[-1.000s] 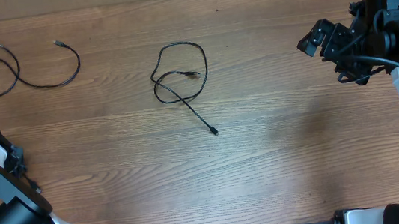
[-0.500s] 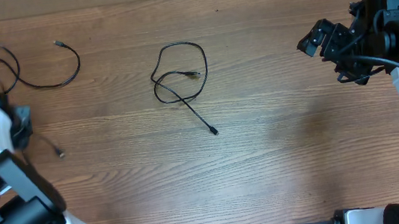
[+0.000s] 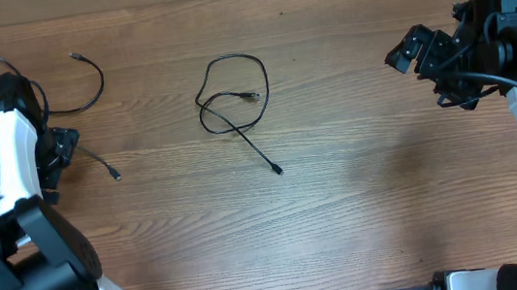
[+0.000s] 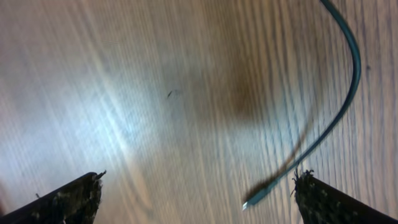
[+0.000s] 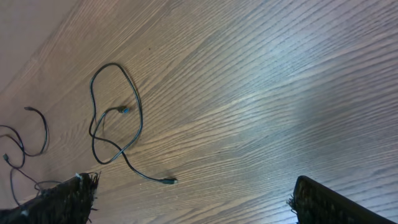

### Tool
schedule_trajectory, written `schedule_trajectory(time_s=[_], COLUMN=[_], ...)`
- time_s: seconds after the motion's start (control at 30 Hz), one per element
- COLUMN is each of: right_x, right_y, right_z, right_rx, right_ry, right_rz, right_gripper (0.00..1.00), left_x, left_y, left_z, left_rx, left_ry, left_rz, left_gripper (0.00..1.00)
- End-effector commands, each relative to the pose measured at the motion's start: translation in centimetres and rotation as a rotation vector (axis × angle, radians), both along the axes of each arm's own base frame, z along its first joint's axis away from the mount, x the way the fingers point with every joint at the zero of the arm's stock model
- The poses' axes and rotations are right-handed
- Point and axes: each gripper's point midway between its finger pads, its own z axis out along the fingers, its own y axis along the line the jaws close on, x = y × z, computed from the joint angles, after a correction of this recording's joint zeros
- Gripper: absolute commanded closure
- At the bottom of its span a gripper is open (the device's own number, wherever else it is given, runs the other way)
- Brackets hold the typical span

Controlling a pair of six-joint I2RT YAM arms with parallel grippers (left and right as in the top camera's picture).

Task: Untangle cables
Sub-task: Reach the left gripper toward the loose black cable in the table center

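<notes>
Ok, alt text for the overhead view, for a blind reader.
A looped black cable lies alone on the wooden table. The left claw, open, is beside more cables at far left; the right claw hangs open at far right.

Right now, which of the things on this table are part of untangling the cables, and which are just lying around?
Part of the job:
- looped cable in the middle
- cable end lying further left
- loose cables at the far-left corner

Not part of it:
- thick wiring belonging to the robot itself
- wooden table
</notes>
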Motion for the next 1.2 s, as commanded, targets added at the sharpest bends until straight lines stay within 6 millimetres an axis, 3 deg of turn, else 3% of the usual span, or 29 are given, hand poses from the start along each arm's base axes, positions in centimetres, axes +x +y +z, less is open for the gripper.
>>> schedule_trajectory(time_s=[0.0, 0.13, 0.23, 0.47, 0.57, 0.77, 0.9, 0.97, 1.07, 1.17], right_x=[0.1, 0.1, 0.1, 0.1, 0.1, 0.1, 0.1, 0.1, 0.0, 0.0], right_y=[0.0, 0.0, 0.0, 0.0, 0.0, 0.2, 0.8, 0.8, 0.8, 0.8], right_z=[-0.2, -0.2, -0.2, -0.2, -0.2, -0.1, 0.1, 0.1, 0.1, 0.1], right_rx=[0.003, 0.003, 0.002, 0.003, 0.003, 0.017, 0.053, 0.053, 0.053, 0.053], right_ry=[0.0, 0.0, 0.0, 0.0, 0.0, 0.001, -0.001, -0.001, -0.001, -0.001], right_rz=[0.003, 0.003, 0.003, 0.003, 0.003, 0.002, 0.02, 0.02, 0.02, 0.02], right_gripper=[0.0, 0.0, 0.0, 0.0, 0.0, 0.0, 0.0, 0.0, 0.0, 0.0], left_x=[0.6, 0.5, -0.4, -4.1, -4.2, -1.0, 0.3, 1.1, 3.9, 6.4], left_y=[-1.8, -4.6, -7.4, -10.5, -12.4, -18.5, -21.5, -23.2, -26.8, -29.2], left_z=[5.5, 9.8, 11.9, 13.5, 13.1, 13.8, 14.1, 13.8, 13.0, 11.0], left_rx=[0.055, 0.085, 0.065, 0.106, 0.079, 0.086, 0.087, 0.062, 0.043, 0.034], left_ry=[-0.128, -0.238, -0.287, -0.242, -0.225, -0.305, -0.359, -0.384, -0.433, -0.449], left_rz=[-0.027, -0.101, -0.154, -0.12, -0.176, -0.54, -0.639, -0.676, -0.845, -0.882], left_gripper=[0.0, 0.0, 0.0, 0.0, 0.01, 0.0, 0.0, 0.0, 0.0, 0.0])
